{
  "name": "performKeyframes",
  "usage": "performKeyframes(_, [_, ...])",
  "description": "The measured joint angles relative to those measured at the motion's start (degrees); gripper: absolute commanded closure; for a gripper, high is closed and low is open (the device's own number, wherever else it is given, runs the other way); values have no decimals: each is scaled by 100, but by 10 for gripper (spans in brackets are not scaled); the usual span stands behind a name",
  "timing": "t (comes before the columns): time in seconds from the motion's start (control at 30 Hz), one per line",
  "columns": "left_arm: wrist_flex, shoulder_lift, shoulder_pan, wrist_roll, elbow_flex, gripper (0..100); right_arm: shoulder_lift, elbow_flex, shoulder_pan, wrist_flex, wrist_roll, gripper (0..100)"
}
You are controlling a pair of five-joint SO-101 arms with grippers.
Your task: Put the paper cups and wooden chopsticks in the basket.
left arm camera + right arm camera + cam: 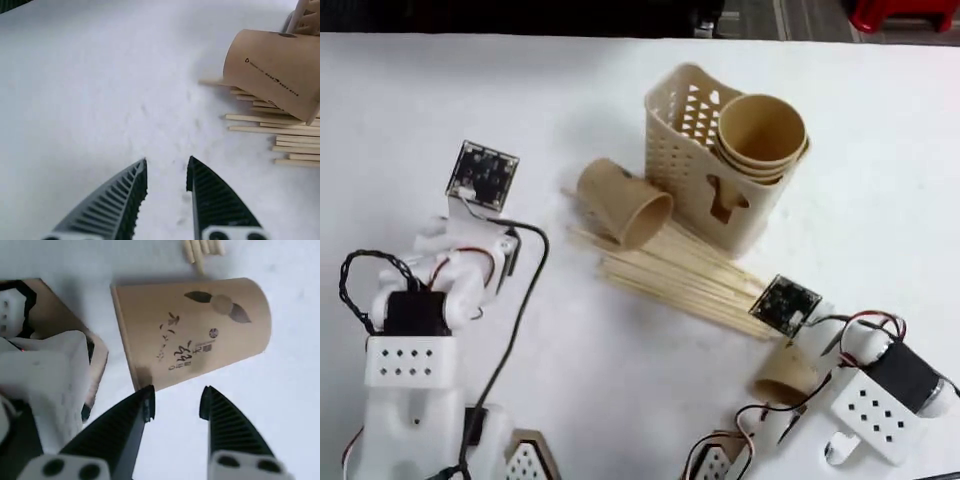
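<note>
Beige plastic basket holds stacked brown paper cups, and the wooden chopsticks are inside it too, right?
Not quite. The beige plastic basket does hold stacked brown paper cups, but the wooden chopsticks lie on the white table beside it, as the high view shows.

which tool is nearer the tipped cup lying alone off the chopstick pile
Right. The right tool is open with that cup just ahead of its tips. The left tool is over bare table on the far side of the chopsticks.
</note>
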Motion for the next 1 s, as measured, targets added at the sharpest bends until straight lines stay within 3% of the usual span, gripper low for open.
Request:
performKeyframes(0.37, [-18,0,0,0,0,854,-70,369,-334,-44,44,747])
performKeyframes(0.6, [-18,0,0,0,0,854,-70,730,-422,-1099,18,747])
performKeyframes(0.83, [-18,0,0,0,0,854,9,1204,-721,-2848,-1292,747])
performKeyframes(1.0, [-18,0,0,0,0,853,9,1160,-949,-3077,-2040,747])
